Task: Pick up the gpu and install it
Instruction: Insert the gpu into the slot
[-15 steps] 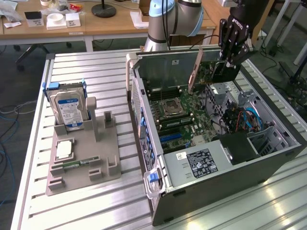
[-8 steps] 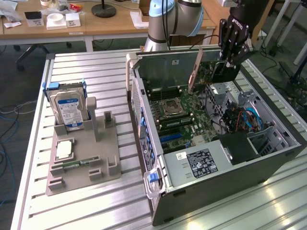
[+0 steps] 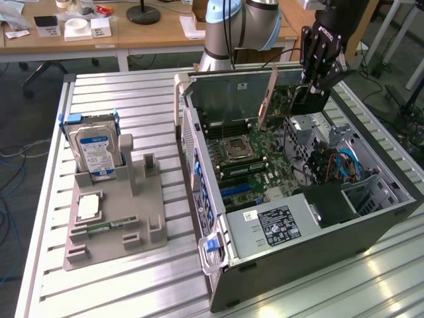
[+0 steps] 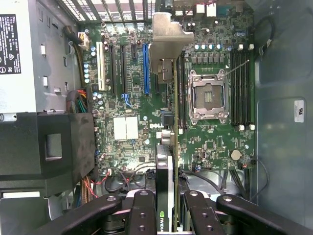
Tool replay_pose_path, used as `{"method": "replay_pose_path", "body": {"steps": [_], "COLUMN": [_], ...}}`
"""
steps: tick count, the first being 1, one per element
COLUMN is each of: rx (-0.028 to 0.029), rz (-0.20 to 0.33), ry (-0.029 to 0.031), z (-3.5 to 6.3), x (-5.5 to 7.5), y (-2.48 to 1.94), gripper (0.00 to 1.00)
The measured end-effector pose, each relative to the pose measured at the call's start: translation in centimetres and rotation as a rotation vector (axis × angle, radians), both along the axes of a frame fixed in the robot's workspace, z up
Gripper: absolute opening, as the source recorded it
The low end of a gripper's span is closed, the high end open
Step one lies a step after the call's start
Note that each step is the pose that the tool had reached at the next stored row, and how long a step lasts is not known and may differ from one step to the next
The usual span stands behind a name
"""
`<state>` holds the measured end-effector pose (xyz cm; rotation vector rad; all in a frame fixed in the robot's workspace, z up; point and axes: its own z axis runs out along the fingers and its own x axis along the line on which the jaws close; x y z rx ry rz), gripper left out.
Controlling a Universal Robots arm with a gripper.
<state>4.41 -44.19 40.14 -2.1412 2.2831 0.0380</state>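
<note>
In the exterior view, the gripper is hanging over the far end of the open computer case, and its fingers are clamping the gpu, which is hanging straight beneath them with its dark face showing. The motherboard is lying below the tool, inside the case. The CPU socket is sitting lower down and off to one side of the fingertips. Well away from the tool, outside the case, a hard drive is standing upright in a grey holder on the slatted table.

In the wrist view, the gripper is pinching the gpu between two dark fingers, one on each face, so the card is showing edge-on and running away from the tool. Its silver bracket is sitting at the end farthest from the fingers. Beneath the card the motherboard is spreading out, with a blue slot just to one side of the card's line and the CPU socket on the other. I cannot tell whether the card's edge is touching a slot.
</note>
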Motion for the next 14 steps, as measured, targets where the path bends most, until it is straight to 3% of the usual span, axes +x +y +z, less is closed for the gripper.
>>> {"method": "replay_pose_path", "body": {"steps": [14], "rx": [0.0001], "rz": [0.000], "ry": [0.0000], "z": [-0.01], "x": [-0.40], "y": [0.00], "gripper": [0.27]}}
